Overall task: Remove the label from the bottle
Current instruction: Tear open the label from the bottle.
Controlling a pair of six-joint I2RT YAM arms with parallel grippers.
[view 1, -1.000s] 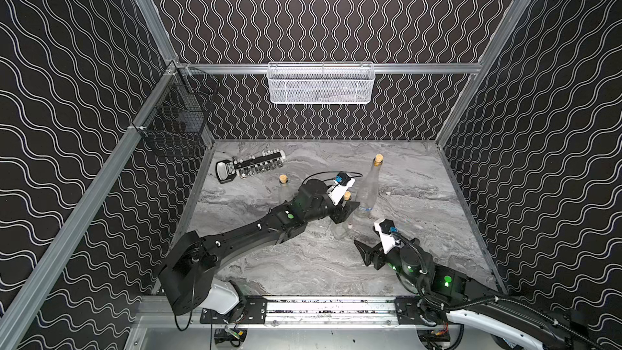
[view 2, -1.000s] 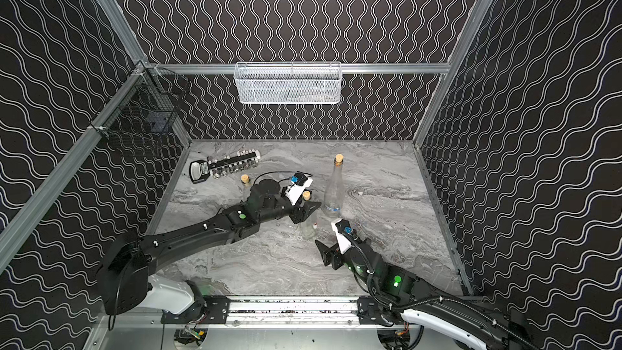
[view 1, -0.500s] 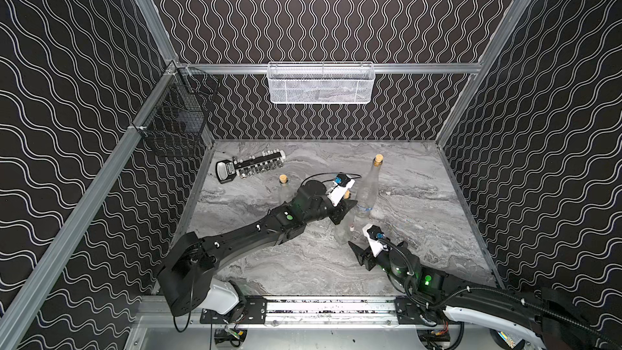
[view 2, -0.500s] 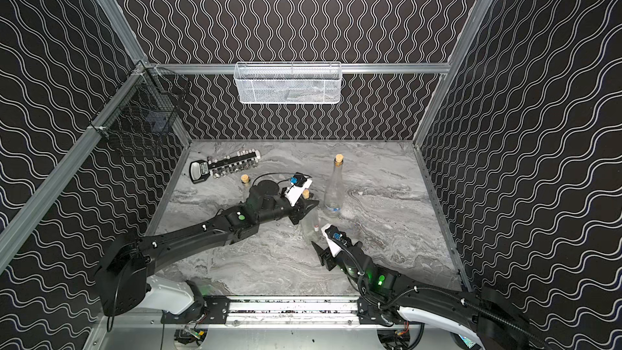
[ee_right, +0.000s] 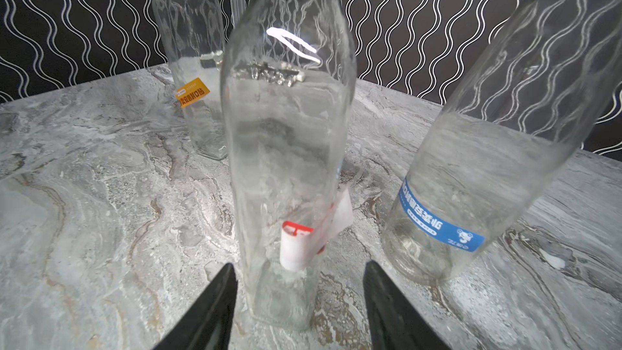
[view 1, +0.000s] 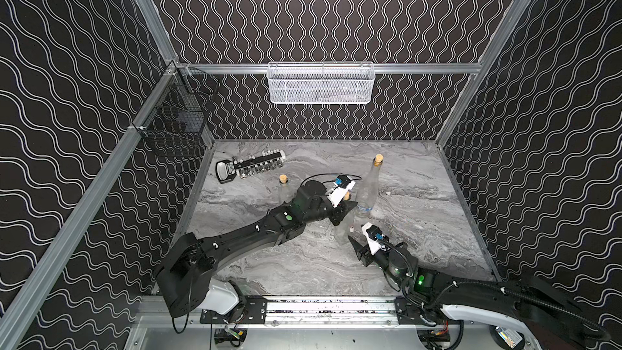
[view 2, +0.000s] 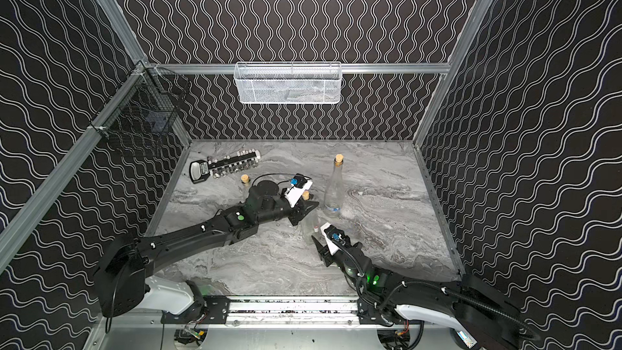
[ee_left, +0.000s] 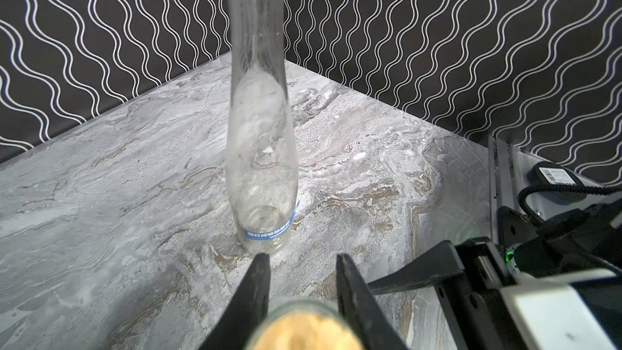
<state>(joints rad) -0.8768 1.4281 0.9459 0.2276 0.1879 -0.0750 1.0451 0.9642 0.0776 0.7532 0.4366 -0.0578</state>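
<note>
Overall, the marbled table [view 1: 303, 264] spreads under both grippers, walled in by dark wavy panels. Far beyond the grippers a white mesh basket [view 1: 319, 84] hangs on the back wall, and a black wire basket [view 1: 175, 122] hangs on the wall well off to the left gripper's left. A tool strip [view 1: 252, 168] lies on the table beyond the left arm's wrist, apart from everything else.

The left gripper [view 1: 346, 212] reaches across from the left and is clenched on the neck of the bottle [view 1: 346, 230], just under its cork [ee_left: 303, 331]. The left wrist view shows the glass neck pinched between both fingers. The right gripper [ee_right: 299, 265] sits low on the near side of the bottle, released. Its jaws stand parted, still just short of the bottle, on its near right side.

The tall bottle [ee_right: 488, 163], ringed low by a blue label [ee_right: 437, 220], stands just beyond the left gripper's tips and near the right gripper, off to its right. It is the closest thing crowding that side. A small bottle [ee_right: 192, 62] with an orange label [ee_right: 192, 92] stands farther past the held bottle, toward the left; in both top views the left arm's wrist covers its lower part.

The label [ee_right: 303, 240], white with red edging, sits low on the bottle directly ahead of the right gripper's parted jaws, one end jutting past the glass.
</note>
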